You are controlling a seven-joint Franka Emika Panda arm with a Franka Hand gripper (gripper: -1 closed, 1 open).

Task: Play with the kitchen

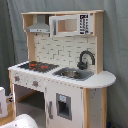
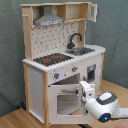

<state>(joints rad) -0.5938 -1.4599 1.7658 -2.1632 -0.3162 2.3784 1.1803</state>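
Kitchen (image 2: pixel 60 60) upright on wooden floor before grey curtain, gripper (image 2: pixel 85 89) against windowed oven door (image 2: pixel 65 100) at its upper edge, finger spread impossible to tell.

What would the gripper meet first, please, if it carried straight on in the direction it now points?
Most likely the oven door of the kitchen: in the second exterior view the gripper points at its right edge, though depth is unclear.

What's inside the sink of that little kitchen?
The sink looks like a bare metal basin beside the black faucet. Its rim hides the bottom in the second exterior view.
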